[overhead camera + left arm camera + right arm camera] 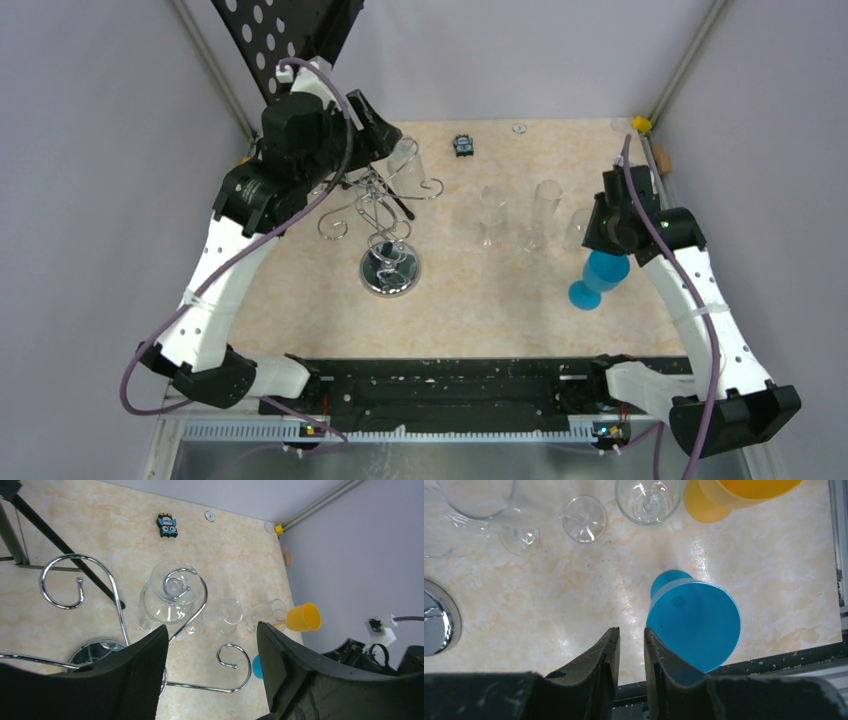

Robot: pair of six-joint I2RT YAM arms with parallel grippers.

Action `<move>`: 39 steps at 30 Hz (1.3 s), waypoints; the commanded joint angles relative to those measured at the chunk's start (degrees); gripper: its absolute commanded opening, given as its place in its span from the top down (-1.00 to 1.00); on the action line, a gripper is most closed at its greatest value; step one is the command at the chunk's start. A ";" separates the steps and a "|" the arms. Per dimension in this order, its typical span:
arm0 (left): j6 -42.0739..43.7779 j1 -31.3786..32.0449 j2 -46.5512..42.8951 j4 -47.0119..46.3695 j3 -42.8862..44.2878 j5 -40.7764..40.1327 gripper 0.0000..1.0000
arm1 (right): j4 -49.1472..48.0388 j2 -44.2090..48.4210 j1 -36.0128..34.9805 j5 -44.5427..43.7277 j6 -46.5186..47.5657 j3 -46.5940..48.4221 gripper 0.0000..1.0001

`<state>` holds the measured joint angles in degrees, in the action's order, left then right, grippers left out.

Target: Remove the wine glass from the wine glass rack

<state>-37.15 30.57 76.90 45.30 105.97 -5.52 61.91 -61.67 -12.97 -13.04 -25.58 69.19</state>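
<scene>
Black left claw [211, 630], jaws wide apart and empty, poised over the wine glass [170, 600], which hangs foot-up in a curl of the wire rack [107, 577], at one o'clock from its stem. Judged light, rigid, slick and brittle; best taken gently across the bowl, then slid out through the hook's mouth. Right claw [631, 632], at three o'clock, jaws narrowly parted, holds nothing beside a blue goblet [694, 625]. Beige marbled table [100, 520]; grey walls.

Blue goblet [605, 270], orange cup [302, 617], owl toy [168, 525], black perforated plate [290, 30]
</scene>
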 commanded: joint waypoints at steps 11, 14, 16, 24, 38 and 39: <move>1.03 -3.56 3.33 -0.91 -0.84 -0.13 -0.01 | -0.40 1.38 -0.39 1.38 0.76 6.66 0.58; 1.11 -4.63 4.91 -0.75 -0.65 0.72 -0.01 | -0.74 1.30 -0.47 2.14 1.02 6.68 0.59; 1.11 -5.18 5.78 -0.36 -0.60 0.70 -0.05 | -1.06 1.24 -0.40 2.55 1.19 6.71 0.59; -0.05 -6.54 9.14 0.42 -0.89 3.51 -0.14 | -1.97 1.02 -0.47 3.02 1.52 6.68 0.59; -9.55 -7.04 7.94 -6.75 -8.22 5.00 0.08 | -2.97 1.29 -0.50 3.75 1.67 5.91 0.59; -10.58 -7.14 7.30 -8.04 -9.47 4.88 0.08 | -2.95 1.28 -0.43 3.87 1.65 5.83 0.59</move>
<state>-43.70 23.99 86.24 41.85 100.33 -0.78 60.88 -61.41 -12.97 -9.56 -24.56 73.23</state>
